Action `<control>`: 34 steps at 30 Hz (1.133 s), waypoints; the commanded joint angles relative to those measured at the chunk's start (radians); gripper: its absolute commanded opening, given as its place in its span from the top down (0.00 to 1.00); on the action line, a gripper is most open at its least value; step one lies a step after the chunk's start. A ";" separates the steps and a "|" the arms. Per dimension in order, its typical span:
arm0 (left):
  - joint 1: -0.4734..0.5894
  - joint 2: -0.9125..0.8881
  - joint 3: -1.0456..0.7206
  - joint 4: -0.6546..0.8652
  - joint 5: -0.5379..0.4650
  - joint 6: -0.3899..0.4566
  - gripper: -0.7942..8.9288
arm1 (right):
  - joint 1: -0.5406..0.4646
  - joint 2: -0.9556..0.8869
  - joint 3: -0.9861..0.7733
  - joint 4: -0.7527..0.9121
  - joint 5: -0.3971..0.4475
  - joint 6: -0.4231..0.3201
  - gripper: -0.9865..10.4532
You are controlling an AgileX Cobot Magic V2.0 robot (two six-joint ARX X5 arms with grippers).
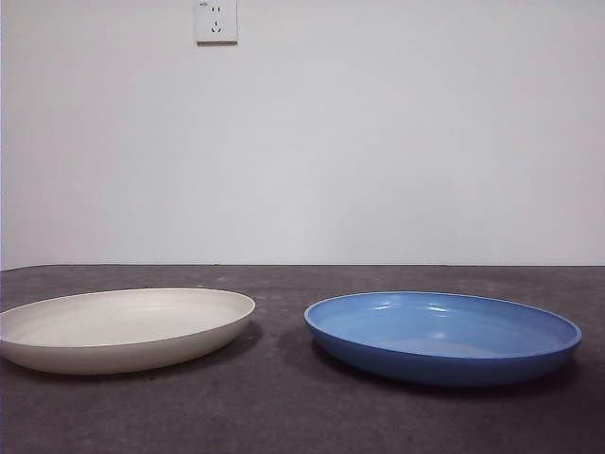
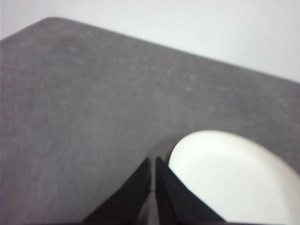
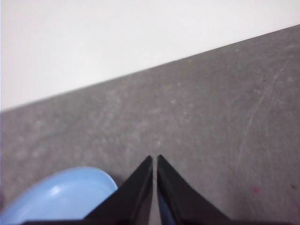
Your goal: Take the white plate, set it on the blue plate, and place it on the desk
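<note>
The white plate (image 1: 123,327) lies flat on the desk (image 1: 284,407) at the left of the front view, and the blue plate (image 1: 442,335) lies flat beside it at the right, a gap between them. Neither arm shows in the front view. In the left wrist view my left gripper (image 2: 153,160) is shut and hangs above the desk (image 2: 84,117) just beside the white plate's (image 2: 229,178) rim. In the right wrist view my right gripper (image 3: 154,158) is shut, above the desk (image 3: 211,112) close to the blue plate's (image 3: 61,197) edge. Both grippers hold nothing.
A white wall with a power socket (image 1: 216,21) stands behind the desk's far edge. The desk's far edge runs across both wrist views, with the pale wall beyond it.
</note>
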State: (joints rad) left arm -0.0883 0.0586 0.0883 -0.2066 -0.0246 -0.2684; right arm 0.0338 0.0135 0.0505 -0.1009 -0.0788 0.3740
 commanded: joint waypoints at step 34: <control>-0.294 0.649 0.742 -0.169 0.360 0.006 0.90 | 0.271 0.587 0.726 -0.417 -0.479 -0.095 0.90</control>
State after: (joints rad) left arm -0.3748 0.7040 0.8112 -0.3862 0.3313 -0.2768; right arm 0.2970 0.5900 0.7658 -0.5186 -0.5518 0.2913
